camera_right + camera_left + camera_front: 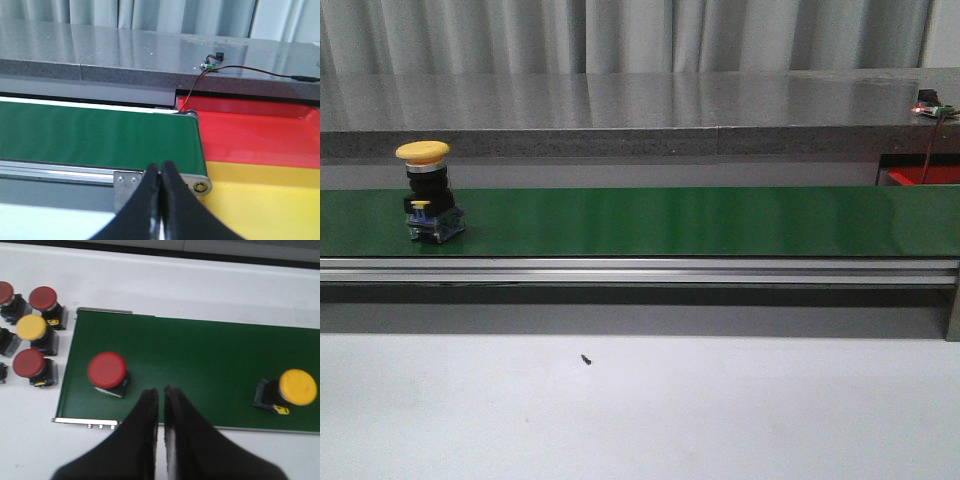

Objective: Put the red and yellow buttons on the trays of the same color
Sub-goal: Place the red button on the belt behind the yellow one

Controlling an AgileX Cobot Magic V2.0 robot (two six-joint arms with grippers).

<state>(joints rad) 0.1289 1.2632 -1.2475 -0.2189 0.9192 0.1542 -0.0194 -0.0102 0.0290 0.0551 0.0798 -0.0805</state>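
Front view has a yellow button (428, 190) standing upright on the green belt (670, 220), far to the left, with no gripper near it. On the left wrist view that yellow button (295, 389) shares the belt with a red button (107, 372), and more red and yellow ones (31, 329) wait on the white table beside the belt's end. The left gripper (161, 396) hangs over the belt edge, jaws pressed together, holding nothing. Over at the far end, the right gripper (161, 172) is likewise closed and empty, facing a red tray (250, 135) and a yellow tray (260, 200), both bare where seen. By my read, nothing is sorted yet; all the placing remains.
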